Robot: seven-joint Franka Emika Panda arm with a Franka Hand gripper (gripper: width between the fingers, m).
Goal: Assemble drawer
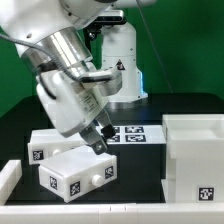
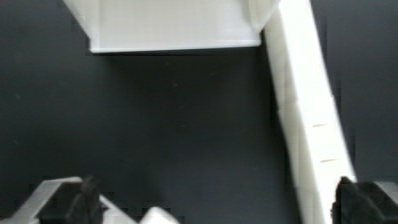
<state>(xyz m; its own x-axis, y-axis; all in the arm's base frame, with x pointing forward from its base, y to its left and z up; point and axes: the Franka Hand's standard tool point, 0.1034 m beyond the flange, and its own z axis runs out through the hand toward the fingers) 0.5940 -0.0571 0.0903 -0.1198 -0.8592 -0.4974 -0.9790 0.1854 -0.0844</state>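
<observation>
The drawer's parts lie apart on the black table. A small white tray point(image 1: 75, 176) with square tags sits at the front. A second small tray point(image 1: 48, 143) lies behind it toward the exterior view's left. The large open-topped casing point(image 1: 195, 152) stands at the exterior view's right. My gripper point(image 1: 100, 143) hangs just over the front tray's far edge, fingers pointing down. In the wrist view my gripper point(image 2: 214, 206) is open, its dark fingers point(image 2: 64, 205) far apart. A long white wall point(image 2: 302, 110) runs between them close to one finger. Another white part point(image 2: 169, 25) lies beyond.
The marker board point(image 1: 133, 134) lies flat behind the front tray, between the trays and the casing. The robot's white base point(image 1: 122, 62) stands at the back. A white rim point(image 1: 8, 178) borders the table at the exterior view's left.
</observation>
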